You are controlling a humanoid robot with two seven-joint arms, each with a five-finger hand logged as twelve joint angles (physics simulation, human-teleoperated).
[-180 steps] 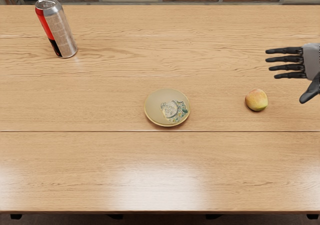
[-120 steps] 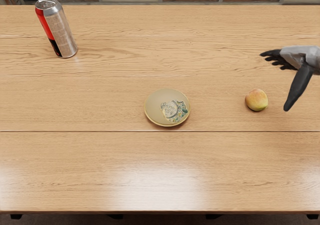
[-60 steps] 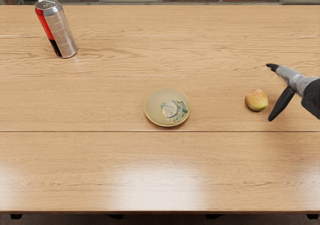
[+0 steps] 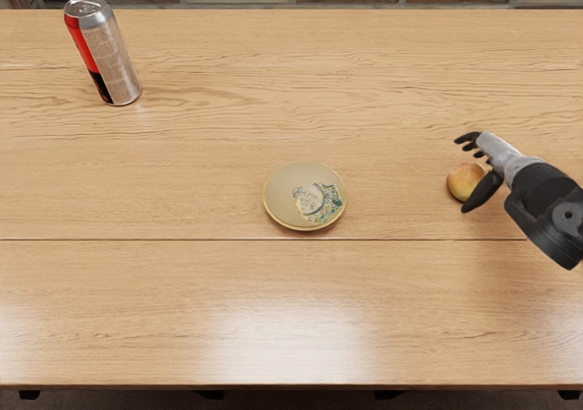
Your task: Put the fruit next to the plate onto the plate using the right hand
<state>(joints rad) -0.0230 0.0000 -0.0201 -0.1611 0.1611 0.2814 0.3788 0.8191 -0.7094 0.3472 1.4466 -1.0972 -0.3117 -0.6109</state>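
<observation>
Head view: right hand [image 4: 492, 160] at right mid-frame, forearm angling in from lower right, fingers spread, thumb low, cupped beside fruit [image 4: 464, 182], not closed. Fruit on table [image 4: 273, 310], well right of plate [image 4: 304, 196].

The surface [image 4: 273, 319] is a big wooden top made of light brown boards that run from side to side. A red and silver can [image 4: 102, 51] stands near the far left corner. A small round plate [image 4: 279, 188] sits about in the middle, with a little picture on it. A yellow and red fruit [image 4: 464, 181] lies toward the right edge, well apart from the plate. Shiny light shows near the front edge.
</observation>
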